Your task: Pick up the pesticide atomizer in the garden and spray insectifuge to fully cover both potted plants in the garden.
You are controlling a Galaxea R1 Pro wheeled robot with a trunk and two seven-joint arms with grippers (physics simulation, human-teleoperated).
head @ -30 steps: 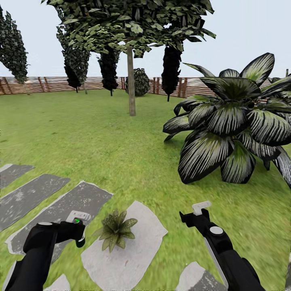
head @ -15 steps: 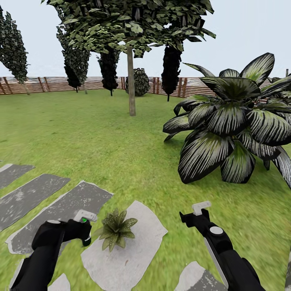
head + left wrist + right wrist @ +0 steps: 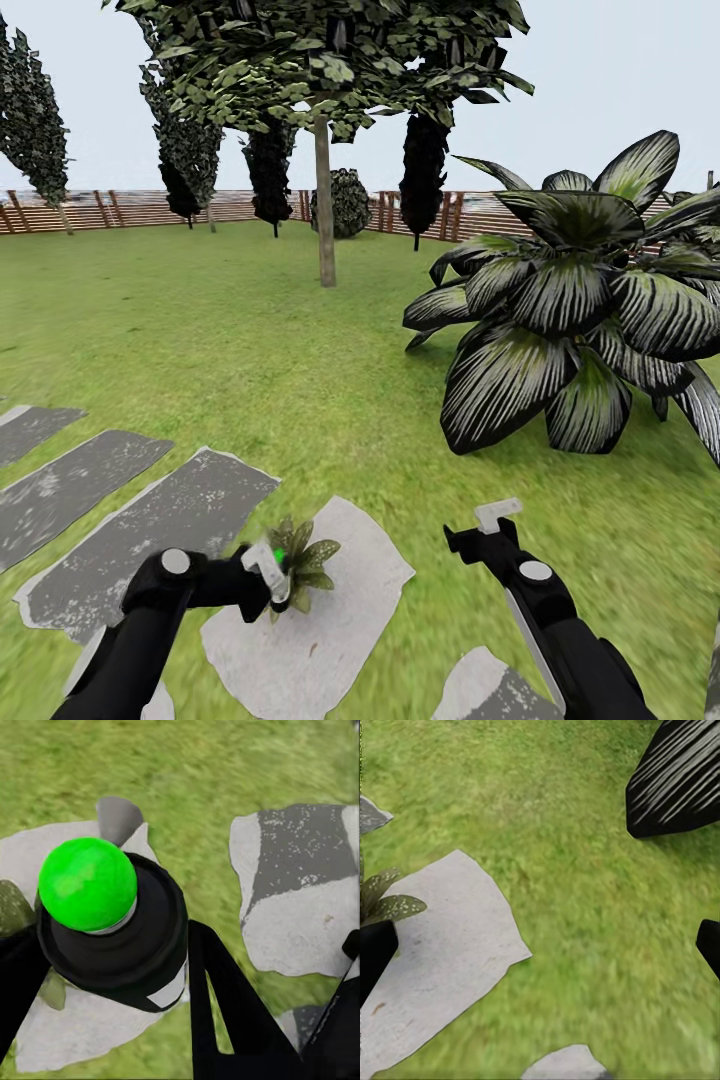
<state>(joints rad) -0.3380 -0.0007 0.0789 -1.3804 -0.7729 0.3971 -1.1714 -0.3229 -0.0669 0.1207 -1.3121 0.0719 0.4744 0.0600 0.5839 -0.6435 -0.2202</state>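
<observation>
Left gripper (image 3: 272, 572) clamped on the pesticide atomizer (image 3: 112, 922), bottle gripped between the black fingers (image 3: 225, 1005), bright green cap toward the wrist camera; held directly over the potted plant (image 3: 300, 560), a speckled olive rosette on a pale stepping stone (image 3: 330, 620). Right gripper (image 3: 497, 515) held over the lawn (image 3: 300, 360) well apart from the plant, fingertips spread wide at the edges of the wrist view, nothing between them. Striped-leaf palm (image 3: 580, 310) at right; fence (image 3: 120, 208) and trees behind
</observation>
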